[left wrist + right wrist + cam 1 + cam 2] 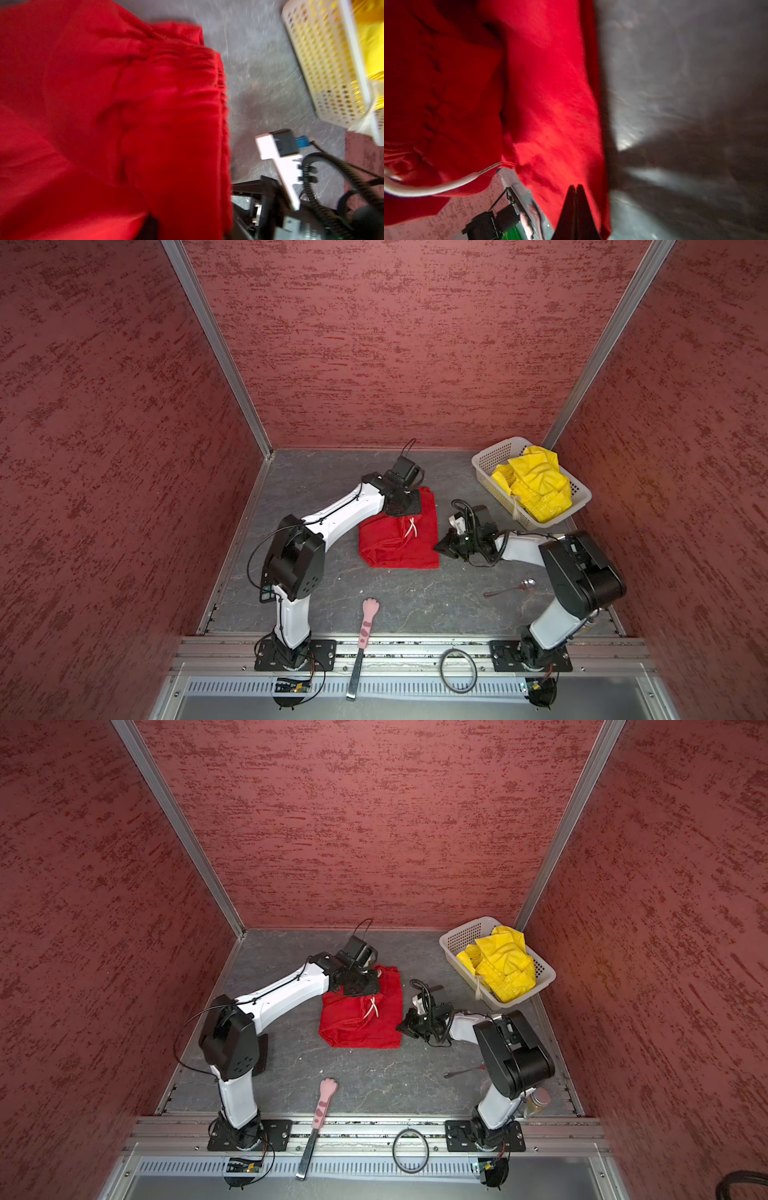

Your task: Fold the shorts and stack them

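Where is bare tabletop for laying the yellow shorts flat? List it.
Free: grey tabletop between folded red shorts, pink paw-handled tool and metal spoon; also the far strip beside the back wall. Crowded: right side, around the white perforated basket and right arm.

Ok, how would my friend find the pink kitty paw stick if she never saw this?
Look at the metal rail across the front of the grey table. Lying over it, between the two arm bases, is a long thin tool. It's the only pink thing, with a spotted cat-paw end, unlike the silver spoon and black ring nearby.
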